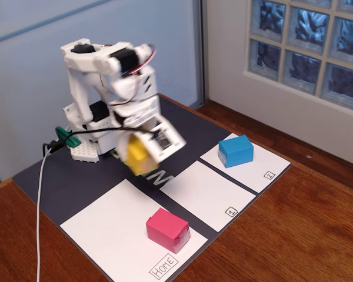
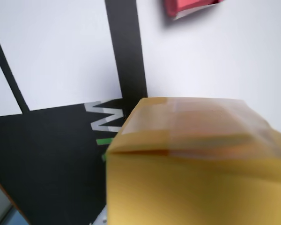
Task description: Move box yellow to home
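Note:
The yellow box (image 1: pixel 137 154) hangs in the air, held in my gripper (image 1: pixel 142 154), above the dark mat near the far edge of the home sheet (image 1: pixel 112 232). The arm is blurred with motion. In the wrist view the yellow box (image 2: pixel 196 159) fills the lower right and hides my fingers. Home is the biggest white square, with a "Home" label (image 1: pixel 164 266) at its near corner. A pink block (image 1: pixel 167 229) sits on it, and its edge shows at the top of the wrist view (image 2: pixel 189 7).
A blue block (image 1: pixel 236 150) rests on the white square marked 2 (image 1: pixel 247 167). The square marked 1 (image 1: pixel 206 194) lies between it and home. The black mat (image 1: pixel 59 182) lies on a wooden table; a white cable (image 1: pixel 40 205) runs down the left.

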Controlling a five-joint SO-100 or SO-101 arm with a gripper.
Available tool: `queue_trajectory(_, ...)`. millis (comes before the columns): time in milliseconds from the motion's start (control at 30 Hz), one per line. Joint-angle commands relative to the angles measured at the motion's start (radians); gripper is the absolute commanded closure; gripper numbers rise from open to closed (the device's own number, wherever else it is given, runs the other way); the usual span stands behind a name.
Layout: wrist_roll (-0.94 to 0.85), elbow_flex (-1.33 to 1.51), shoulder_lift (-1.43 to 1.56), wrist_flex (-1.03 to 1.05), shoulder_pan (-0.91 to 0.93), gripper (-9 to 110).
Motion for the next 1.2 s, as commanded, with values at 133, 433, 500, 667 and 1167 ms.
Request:
queue_trajectory(133, -0.037, -0.005, -0.002, -0.041, 0.202, 102)
queue_trajectory(433, -0.098, 0.147, -0.095, -0.345, 0.311, 102)
queue_trajectory(500, -0.106, 0.178, -0.112, -0.413, 0.316, 102)
queue_trajectory(667, -0.118, 0.249, -0.152, -0.543, 0.316, 102)
queue_trajectory(1167, -0.15, 0.327, -0.224, -0.718, 0.342, 102)
